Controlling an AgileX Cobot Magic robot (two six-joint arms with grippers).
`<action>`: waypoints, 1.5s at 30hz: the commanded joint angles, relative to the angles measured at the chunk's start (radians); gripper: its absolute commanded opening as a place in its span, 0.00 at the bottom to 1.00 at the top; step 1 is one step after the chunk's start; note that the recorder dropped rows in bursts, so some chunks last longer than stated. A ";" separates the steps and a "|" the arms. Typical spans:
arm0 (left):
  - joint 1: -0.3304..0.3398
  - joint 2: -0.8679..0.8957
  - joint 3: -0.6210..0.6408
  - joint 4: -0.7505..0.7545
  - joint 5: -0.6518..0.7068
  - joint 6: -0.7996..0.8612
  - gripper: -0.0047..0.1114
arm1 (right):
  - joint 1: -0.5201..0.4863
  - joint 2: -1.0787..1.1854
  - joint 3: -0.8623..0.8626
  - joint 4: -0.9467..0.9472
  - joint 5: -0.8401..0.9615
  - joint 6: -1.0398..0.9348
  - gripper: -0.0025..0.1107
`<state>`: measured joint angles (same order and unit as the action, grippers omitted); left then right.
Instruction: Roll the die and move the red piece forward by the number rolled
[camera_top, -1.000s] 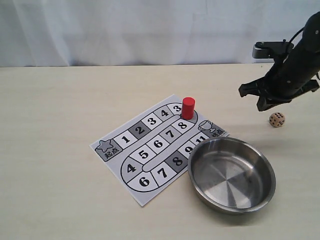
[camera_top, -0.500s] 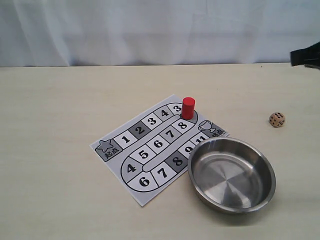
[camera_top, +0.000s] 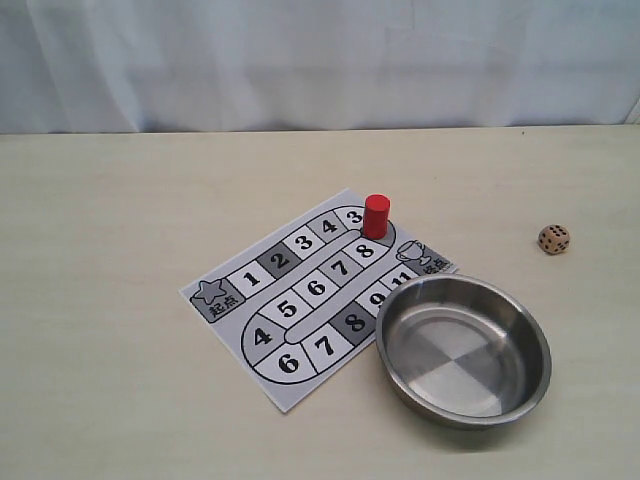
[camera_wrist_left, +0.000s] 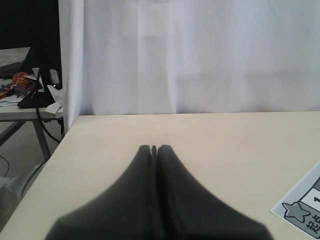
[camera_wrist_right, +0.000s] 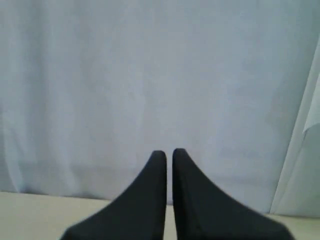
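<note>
The die (camera_top: 553, 238), a small tan cube with dark pips, lies on the table right of the board, well apart from the steel bowl (camera_top: 463, 348). The red piece (camera_top: 376, 215) stands upright on the paper board (camera_top: 300, 290) at the square between a 3 and an 8. Neither arm shows in the exterior view. In the left wrist view my left gripper (camera_wrist_left: 154, 148) is shut and empty, held low over bare table, with the board's star corner (camera_wrist_left: 303, 212) at the edge. In the right wrist view my right gripper (camera_wrist_right: 169, 152) is shut with only a slit between its fingers, facing the white curtain.
The steel bowl is empty and overlaps the board's near right corner. A white curtain (camera_top: 320, 60) runs behind the table. In the left wrist view the table's side edge (camera_wrist_left: 59, 145) shows, with a cluttered bench (camera_wrist_left: 20, 95) beyond it.
My right arm, which hung just above the die a second ago, has pulled away up and to the right, out of the exterior view. The die and the red piece have stayed put.
</note>
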<state>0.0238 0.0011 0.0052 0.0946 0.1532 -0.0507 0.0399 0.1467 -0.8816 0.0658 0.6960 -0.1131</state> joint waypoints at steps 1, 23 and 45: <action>0.000 -0.001 -0.005 -0.001 -0.009 -0.002 0.04 | -0.003 -0.141 0.014 -0.007 0.021 -0.007 0.06; 0.000 -0.001 -0.005 -0.001 -0.011 -0.002 0.04 | -0.003 -0.147 0.517 -0.047 -0.318 -0.007 0.06; 0.000 -0.001 -0.005 -0.001 -0.011 -0.002 0.04 | -0.003 -0.147 0.882 -0.058 -0.609 -0.015 0.06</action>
<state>0.0238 0.0011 0.0052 0.0946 0.1532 -0.0507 0.0399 0.0042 -0.0033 0.0145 0.0873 -0.1177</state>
